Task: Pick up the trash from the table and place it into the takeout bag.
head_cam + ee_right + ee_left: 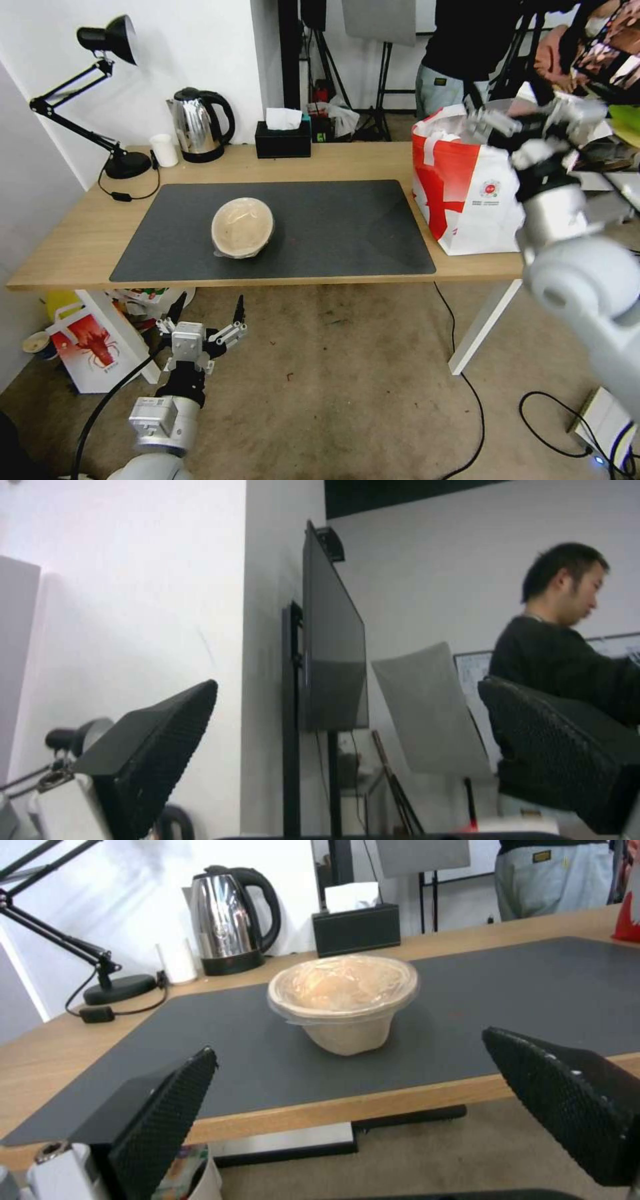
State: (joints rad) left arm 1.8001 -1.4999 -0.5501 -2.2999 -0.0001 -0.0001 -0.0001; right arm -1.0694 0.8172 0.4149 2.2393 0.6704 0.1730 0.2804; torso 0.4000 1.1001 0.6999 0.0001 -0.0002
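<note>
A beige bowl covered with clear film stands upright on the dark grey mat of the light-wood table. In the left wrist view the bowl sits straight ahead, beyond the table's front edge. My left gripper hangs open in front of that edge, its black fingers empty. The white takeout bag with a red panel stands at the table's right end. My right gripper hovers above the bag's mouth, open, with nothing between its fingers.
A steel kettle, a black tissue box, a white cup and a black desk lamp line the table's back edge. A smaller white bag with a crayfish picture stands on the floor by the left table leg. Cables lie on the floor at right.
</note>
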